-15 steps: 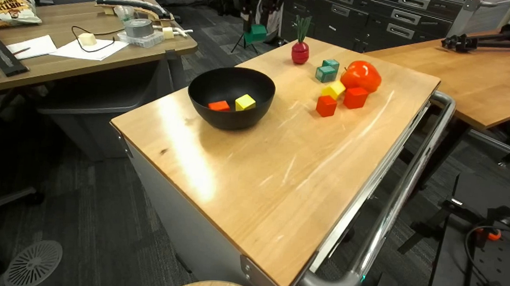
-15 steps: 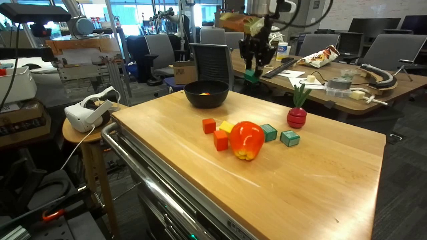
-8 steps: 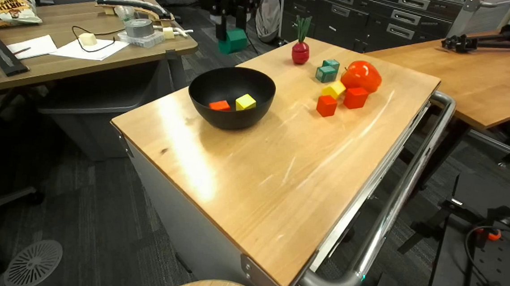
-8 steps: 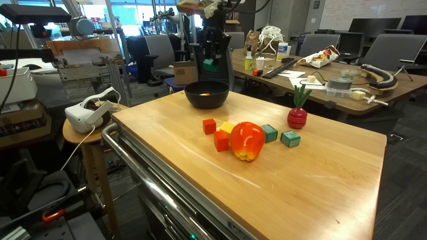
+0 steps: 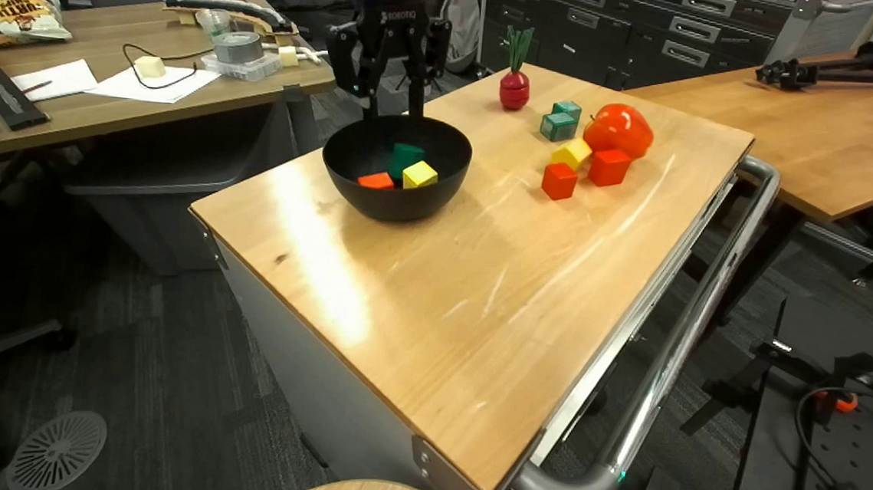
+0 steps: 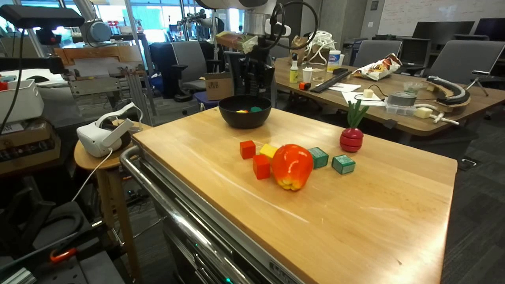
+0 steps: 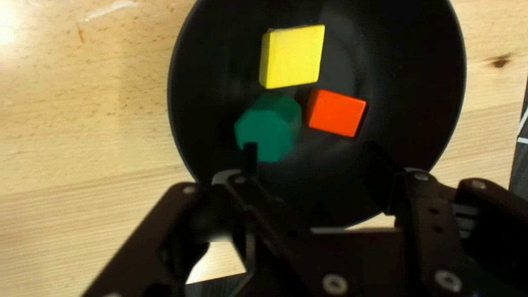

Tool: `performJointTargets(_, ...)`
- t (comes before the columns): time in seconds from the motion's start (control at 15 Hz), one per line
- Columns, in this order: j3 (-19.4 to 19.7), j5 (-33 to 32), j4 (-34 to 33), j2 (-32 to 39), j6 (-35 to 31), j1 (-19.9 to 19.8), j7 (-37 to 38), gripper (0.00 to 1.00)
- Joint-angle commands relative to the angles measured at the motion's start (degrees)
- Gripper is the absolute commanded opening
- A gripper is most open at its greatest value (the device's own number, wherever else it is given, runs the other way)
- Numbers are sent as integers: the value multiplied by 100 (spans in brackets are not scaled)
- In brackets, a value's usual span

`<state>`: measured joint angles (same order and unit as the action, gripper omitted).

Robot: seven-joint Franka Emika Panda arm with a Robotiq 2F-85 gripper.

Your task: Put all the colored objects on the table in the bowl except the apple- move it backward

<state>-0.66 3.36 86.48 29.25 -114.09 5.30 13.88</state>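
The black bowl (image 5: 393,205) stands on the wooden table (image 5: 432,314) with a yellow cube (image 7: 293,57), a red-orange piece (image 7: 337,113) and a green piece (image 7: 266,130) inside. My gripper (image 5: 393,110) is just above the bowl's back rim. In the wrist view its jaws stand apart over the bowl with nothing between them, and the green piece lies beyond one fingertip. On the table are two red cubes (image 6: 247,150) (image 6: 261,166), a yellow cube (image 6: 268,150), two green pieces (image 6: 318,157) (image 6: 343,163), the dark-red fruit (image 6: 350,139) with green stem and the apple (image 6: 292,166).
The apple touches or nearly touches the red and yellow cubes beside it. A metal rail (image 6: 185,219) runs along one table edge. A cluttered desk (image 6: 398,118) stands behind. A stool with a white headset (image 6: 103,136) is beside the table.
My gripper has moved over the bowl and come down. The green piece it held is now in the bowl, and the jaws have opened. The objects on the table have not moved.
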Motion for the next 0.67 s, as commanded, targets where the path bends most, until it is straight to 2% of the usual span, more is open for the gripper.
performJointTargets(0.0,240,-78,573,-666,-685,-180,145,97)
performJointTargets(0.07,320,2,745,-873,-910,-326,87,100)
performJointTargets(0.27,629,-23,1007,-1226,-1521,-680,91,100)
performJointTargets(0.6,1115,-331,873,-963,-2350,-978,666,100)
